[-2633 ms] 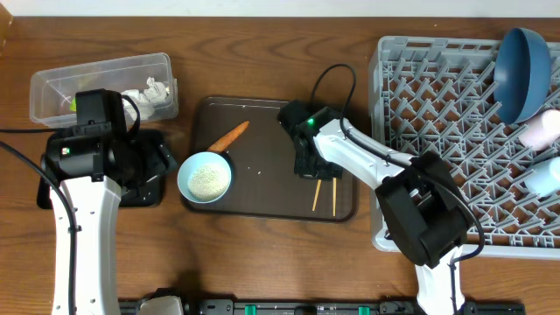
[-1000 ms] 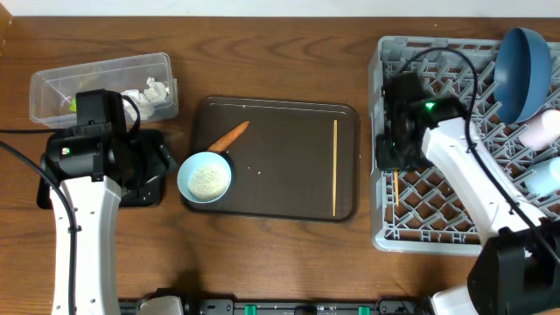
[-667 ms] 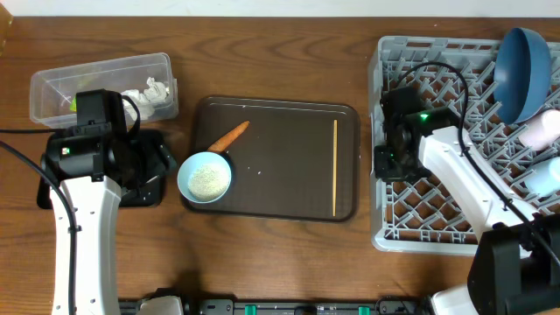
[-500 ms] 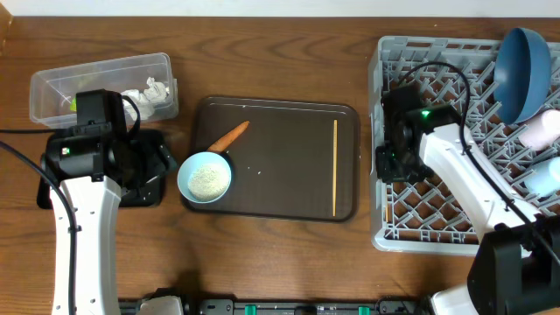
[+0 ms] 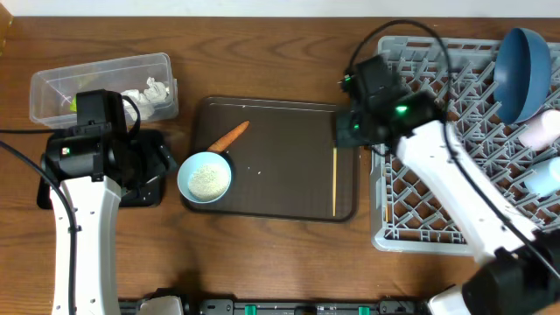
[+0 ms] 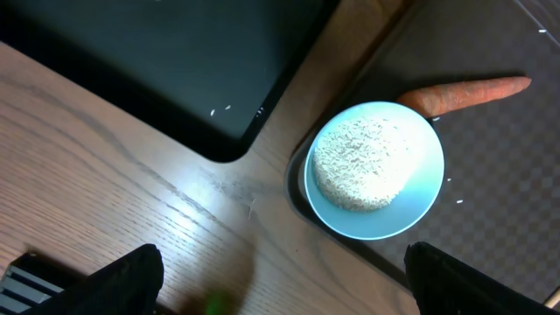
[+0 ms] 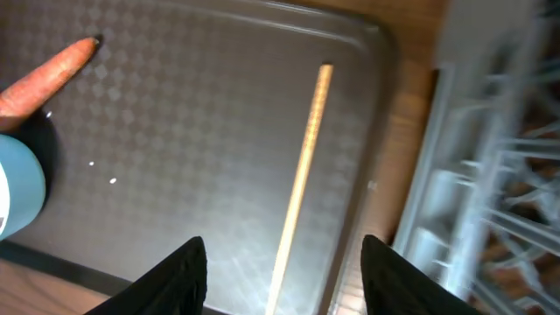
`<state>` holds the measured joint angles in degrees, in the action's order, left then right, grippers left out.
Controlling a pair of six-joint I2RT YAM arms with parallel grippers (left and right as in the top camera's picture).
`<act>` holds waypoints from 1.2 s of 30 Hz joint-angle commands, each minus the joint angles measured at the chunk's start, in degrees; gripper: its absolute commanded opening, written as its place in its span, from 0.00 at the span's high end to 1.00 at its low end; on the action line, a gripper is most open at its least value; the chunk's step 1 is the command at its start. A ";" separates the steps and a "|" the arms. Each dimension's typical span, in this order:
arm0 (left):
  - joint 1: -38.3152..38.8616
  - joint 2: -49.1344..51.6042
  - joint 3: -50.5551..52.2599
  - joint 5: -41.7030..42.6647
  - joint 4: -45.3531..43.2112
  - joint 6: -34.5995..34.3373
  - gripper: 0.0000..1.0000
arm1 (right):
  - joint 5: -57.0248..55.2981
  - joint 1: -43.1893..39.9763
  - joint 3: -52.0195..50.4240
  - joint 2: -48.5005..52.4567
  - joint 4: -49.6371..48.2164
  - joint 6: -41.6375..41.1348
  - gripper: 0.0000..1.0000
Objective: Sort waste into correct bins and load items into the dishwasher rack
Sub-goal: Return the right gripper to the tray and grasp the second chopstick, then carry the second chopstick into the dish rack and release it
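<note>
One wooden chopstick [image 5: 335, 166] lies along the right side of the brown serving tray [image 5: 280, 188]. It also shows in the right wrist view [image 7: 302, 197]. A second chopstick [image 5: 387, 208] lies in the grey rack [image 5: 455, 201] by its left wall. My right gripper [image 5: 348, 131] [image 7: 289, 276] is open and empty above the tray's right edge. The pale-teal bowl [image 5: 205, 178] [image 6: 374, 169] holds white rice. The carrot [image 5: 229, 136] [image 6: 468, 92] lies beside it. My left gripper [image 5: 147, 166] [image 6: 284, 280] is open and empty over the black tray [image 6: 157, 61].
The clear tub [image 5: 101, 83] at the back left holds crumpled white paper [image 5: 150, 92]. The dark-blue dish [image 5: 522, 70], pink cup [image 5: 542, 129] and light-blue cup [image 5: 547, 178] stand in the rack's right side. A few rice grains [image 7: 101, 171] lie on the brown tray.
My right arm has left the rack's left side and swung back left over the tray's right edge. The chopstick it carried now lies in the rack. The left arm has not moved.
</note>
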<state>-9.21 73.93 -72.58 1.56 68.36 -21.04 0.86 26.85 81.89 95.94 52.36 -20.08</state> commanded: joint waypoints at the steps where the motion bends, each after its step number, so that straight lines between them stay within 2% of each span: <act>1: -0.20 0.22 -0.31 0.35 0.17 -0.50 0.09 | -1.53 1.95 -2.21 6.01 -0.92 -5.29 0.45; 8: -0.20 0.22 -0.28 0.35 0.17 -0.50 0.09 | -3.93 3.13 -2.21 18.03 -2.64 -9.18 0.51; 15: -0.20 0.22 -0.31 0.33 0.15 -0.50 0.09 | -4.07 3.19 -2.21 22.10 -3.10 -10.12 0.54; 18: -0.20 0.22 -0.31 0.35 0.15 -0.50 0.09 | -4.04 3.21 -2.21 22.16 -3.19 -10.14 0.60; 22: -0.20 0.22 -0.31 0.35 0.15 -0.50 0.09 | -4.04 3.52 -2.21 22.16 -3.30 -10.14 0.81; 24: -0.20 0.22 -0.28 0.35 0.17 -0.50 0.09 | -4.04 3.67 -2.21 22.16 -3.32 -10.14 0.87; 31: -0.20 0.22 -0.31 0.33 0.17 -0.50 0.09 | -2.91 4.48 -2.19 22.16 -3.52 -10.34 0.99; 36: -0.20 0.22 -0.31 0.35 0.20 -0.50 0.09 | -2.36 4.66 -1.64 20.59 -2.86 -10.29 0.99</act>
<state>-9.21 73.93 -72.58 1.58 68.36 -21.04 -2.55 31.07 79.81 117.36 49.04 -29.95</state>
